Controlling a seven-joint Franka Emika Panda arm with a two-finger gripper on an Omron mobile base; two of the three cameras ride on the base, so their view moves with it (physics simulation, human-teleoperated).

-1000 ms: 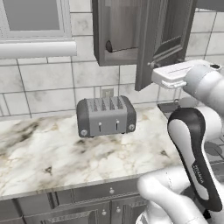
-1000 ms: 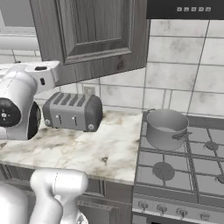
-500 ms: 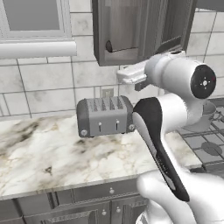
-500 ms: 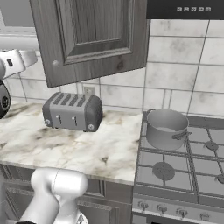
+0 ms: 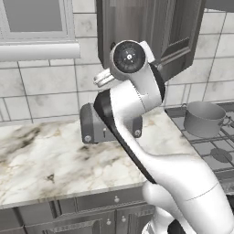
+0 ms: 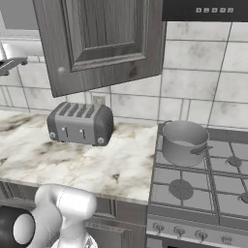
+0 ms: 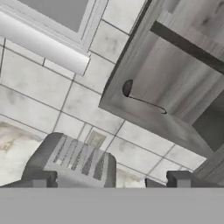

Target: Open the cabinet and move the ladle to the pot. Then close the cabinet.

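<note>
The dark grey wall cabinet [image 7: 175,70] stands open, its door [image 6: 101,38] with the small knob [image 6: 60,69] swung out toward me. The ladle [image 7: 144,100] lies on the cabinet's bottom shelf, dark bowl to the left and thin handle running right. My gripper [image 7: 109,181] is open with nothing between its fingertips [image 7: 179,178]; it hangs below and in front of the cabinet, above the toaster, well short of the ladle. My hand [image 5: 101,79] is left of the cabinet front. The grey pot [image 6: 184,140] sits on the stove's back left burner.
A grey four-slot toaster [image 6: 80,123] stands on the marble counter [image 6: 72,164] under the cabinet. A window sill [image 7: 43,43] runs along the wall to the left. The stove [image 6: 203,189] lies right of the counter, with a range hood [image 6: 203,9] above.
My arm has swung left across the cabinet front, carrying the hand from the open door's side to the cabinet's left side. Cabinet, toaster and pot have stayed put.
</note>
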